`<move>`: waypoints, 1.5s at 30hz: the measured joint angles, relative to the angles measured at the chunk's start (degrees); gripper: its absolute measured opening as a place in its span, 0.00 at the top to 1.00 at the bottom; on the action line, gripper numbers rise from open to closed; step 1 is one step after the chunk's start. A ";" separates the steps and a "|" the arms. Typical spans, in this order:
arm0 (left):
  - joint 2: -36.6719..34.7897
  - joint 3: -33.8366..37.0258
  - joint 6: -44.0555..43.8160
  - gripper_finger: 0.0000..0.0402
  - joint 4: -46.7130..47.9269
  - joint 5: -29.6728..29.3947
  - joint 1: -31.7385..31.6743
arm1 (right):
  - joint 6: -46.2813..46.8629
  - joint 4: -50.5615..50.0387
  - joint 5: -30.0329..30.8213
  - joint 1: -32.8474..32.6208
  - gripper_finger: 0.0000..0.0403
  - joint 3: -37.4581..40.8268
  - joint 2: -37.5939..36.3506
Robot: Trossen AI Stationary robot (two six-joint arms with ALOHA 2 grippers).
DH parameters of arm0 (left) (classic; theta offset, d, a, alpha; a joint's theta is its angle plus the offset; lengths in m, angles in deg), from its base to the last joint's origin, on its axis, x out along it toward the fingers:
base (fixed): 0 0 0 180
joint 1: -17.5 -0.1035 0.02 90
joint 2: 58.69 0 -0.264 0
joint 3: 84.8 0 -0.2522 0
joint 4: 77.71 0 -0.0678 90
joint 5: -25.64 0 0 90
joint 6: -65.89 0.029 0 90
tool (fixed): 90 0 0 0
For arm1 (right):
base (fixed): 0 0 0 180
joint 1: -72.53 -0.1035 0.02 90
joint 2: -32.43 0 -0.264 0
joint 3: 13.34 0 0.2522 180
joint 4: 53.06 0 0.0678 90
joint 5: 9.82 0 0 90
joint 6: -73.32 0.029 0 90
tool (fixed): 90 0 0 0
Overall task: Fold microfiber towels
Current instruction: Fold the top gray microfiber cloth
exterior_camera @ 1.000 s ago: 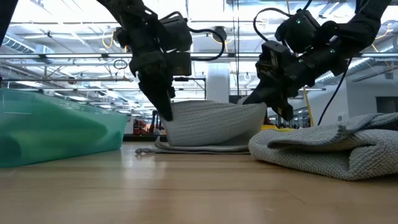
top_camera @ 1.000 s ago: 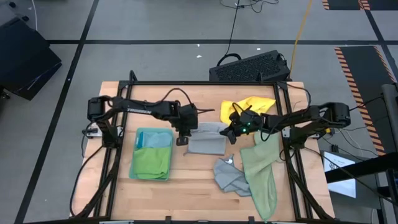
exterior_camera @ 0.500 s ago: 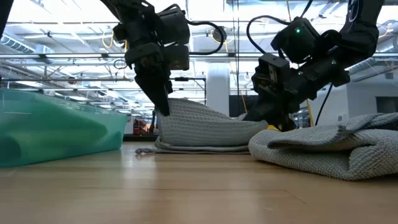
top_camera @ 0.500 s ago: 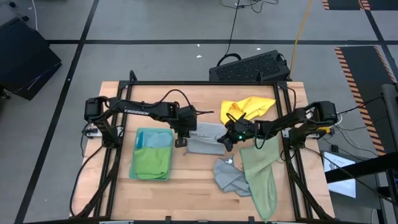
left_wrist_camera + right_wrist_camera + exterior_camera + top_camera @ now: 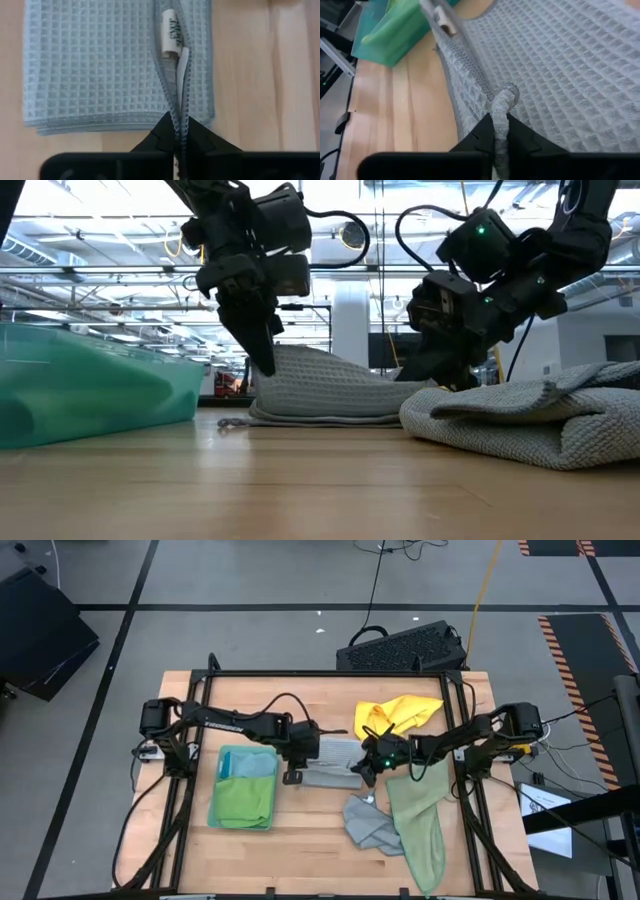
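A grey microfiber towel (image 5: 330, 762) lies folded at the table's middle, and both grippers are shut on it. My left gripper (image 5: 293, 776) is at its left end and my right gripper (image 5: 364, 773) at its right end. In the low view the towel (image 5: 330, 385) rises at its left end toward the left fingers and slopes down to the right. A yellow towel (image 5: 396, 715), a pale sage towel (image 5: 420, 815) and a crumpled grey towel (image 5: 370, 825) lie on the table to the right. My left gripper pinches the towel's hemmed edges (image 5: 176, 119) between its two fingers, beside the white tag (image 5: 170, 25); two edges run together into the fingers. The fingers come steeply from above. That end is raised while the rest lies on the table. My right gripper pinches a bunched corner (image 5: 502, 102) of the grey towel between its two fingers. The fingers slant down from the table's right side. The held corner sits low, close over the towel's lower layer; whether it rests on it I cannot tell.
A teal bin (image 5: 245, 788) holding green and blue folded towels stands left of the grey towel, close to my left arm. A black keyboard-like object (image 5: 405, 648) sits at the far edge. Bare wood shows along the table's near edge at the middle.
My right gripper has sunk and gone toward the table's near edge, still shut on the corner. The towel's right end, held up like a bowl before, has come down onto the lower layer. My left gripper has shifted slightly toward the near edge, keeping its end raised.
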 joint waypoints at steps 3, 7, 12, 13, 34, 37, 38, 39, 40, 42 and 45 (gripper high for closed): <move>0.00 0.00 0.89 0.88 0.09 -0.93 0.13 | 0.02 -0.22 -0.05 -0.36 0.86 0.00 0.00; 0.00 0.00 2.16 0.77 0.14 -0.90 0.33 | 0.05 -0.09 -3.76 -0.59 0.74 0.00 0.00; 0.00 0.00 0.56 0.62 0.21 -0.13 0.33 | 1.25 -0.04 -8.89 -0.59 0.65 0.00 0.00; 0.00 0.00 0.31 0.59 0.31 0.40 0.31 | 1.66 0.00 -9.88 -0.59 0.64 0.00 0.00; -3.46 -0.02 -18.05 0.86 -4.84 3.35 -0.20 | 20.50 7.29 -15.34 -0.63 0.81 -0.67 -3.37; -5.85 -0.02 -17.79 0.86 -4.56 1.72 -3.48 | 22.29 5.49 -9.53 -0.59 0.81 -1.13 -6.65; -6.41 -0.02 -17.00 0.85 -4.48 1.49 -4.79 | 22.59 3.56 -7.77 -0.49 0.81 -1.18 -7.91; -6.87 -0.06 -15.97 0.82 -4.77 1.31 -6.23 | 22.76 1.44 -6.09 -0.43 0.81 -1.41 -9.09; -7.15 -0.13 -14.84 0.79 -4.74 0.91 -7.63 | 22.79 -0.37 -4.51 -0.28 0.81 -1.76 -10.09; -7.02 -0.13 -12.44 0.71 -3.88 0.81 -10.05 | 22.75 -4.78 -2.72 0.03 0.81 -2.02 -12.39; -5.20 -0.13 -7.74 0.57 -3.43 0.85 -12.66 | 22.26 -10.03 -2.49 0.90 0.81 -2.26 -14.46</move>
